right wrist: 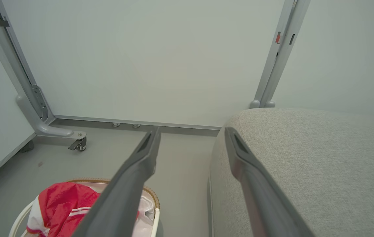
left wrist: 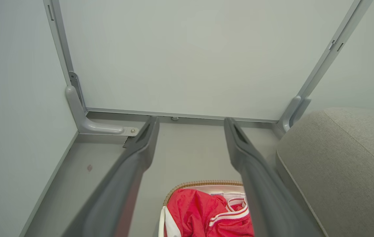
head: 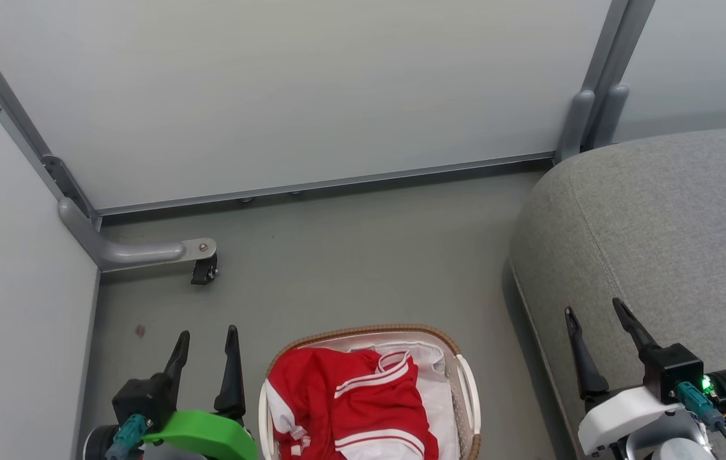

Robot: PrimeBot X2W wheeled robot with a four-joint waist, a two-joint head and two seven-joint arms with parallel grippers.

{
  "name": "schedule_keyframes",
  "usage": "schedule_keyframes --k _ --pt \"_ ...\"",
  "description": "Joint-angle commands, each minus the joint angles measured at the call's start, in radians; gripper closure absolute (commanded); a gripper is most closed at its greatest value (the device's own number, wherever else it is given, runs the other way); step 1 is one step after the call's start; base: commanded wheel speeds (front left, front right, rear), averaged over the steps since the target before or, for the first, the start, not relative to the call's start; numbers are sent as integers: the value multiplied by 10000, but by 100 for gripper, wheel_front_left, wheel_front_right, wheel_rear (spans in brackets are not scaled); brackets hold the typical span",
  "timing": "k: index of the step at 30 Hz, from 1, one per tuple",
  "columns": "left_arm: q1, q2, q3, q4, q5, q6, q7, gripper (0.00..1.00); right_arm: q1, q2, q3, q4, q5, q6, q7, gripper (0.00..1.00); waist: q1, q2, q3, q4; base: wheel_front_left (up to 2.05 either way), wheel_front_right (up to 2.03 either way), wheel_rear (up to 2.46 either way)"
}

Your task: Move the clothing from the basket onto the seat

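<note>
- Here, our left gripper (head: 208, 332) and right gripper (head: 593, 306) gape, holding nothing.
- We see red clothing (head: 350, 396) in the basket (head: 369, 331), beside the grey seat (head: 656, 223).

White panels (head: 311, 89) wall a grey floor (head: 350, 268). A grey bracket foot (head: 139, 250) juts from the left corner, with a black caster (head: 204, 273) under its tip. A small pink spot (head: 140, 330) marks the floor nearby. Grey posts (head: 608, 64) stand at the right corner.
</note>
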Motion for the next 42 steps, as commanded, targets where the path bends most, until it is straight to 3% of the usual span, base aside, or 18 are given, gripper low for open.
schedule_keyframes --k 1,24,34,42 --pt "23 68 -11 30 169 66 -96 0 85 -58 8 -5 -243 4 -105 0 0 0 2 0 0 0 0" --pt "-207 67 -191 338 33 3 -80 0 -85 -57 -37 -123 -234 4 -107 0 0 0 334 -26 0 0 0" --pt "-1474 65 -822 824 606 -203 -79 0 -956 -54 15 -425 -160 4 -107 0 0 0 2313 -287 0 0 0" --pt "-3351 65 -1788 2280 1283 -457 -77 0 -2049 -49 102 -614 49 2 -107 0 0 0 4379 -874 0 0 0"
